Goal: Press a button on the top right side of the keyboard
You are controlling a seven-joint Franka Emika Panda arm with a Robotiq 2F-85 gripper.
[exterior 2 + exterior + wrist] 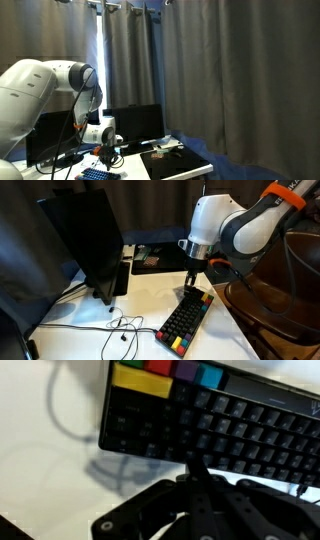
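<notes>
The black keyboard (187, 320) lies on the white table, with red, yellow and green keys along its edges. In the wrist view its dark keys (230, 430) fill the top, with yellow, red, purple and cyan keys along the far edge. My gripper (191, 280) hangs just over the keyboard's far end. Its fingers are pressed together into one tip (195, 468) at the keyboard's near edge, and they hold nothing. In an exterior view the gripper (106, 150) sits low above the keyboard (95, 174), which is partly cut off by the frame.
A black monitor (90, 240) stands at the left of the table, with cables (120, 328) trailing in front of it. A flat black mat (175, 160) with small objects on it lies further along the table. Dark curtains hang behind.
</notes>
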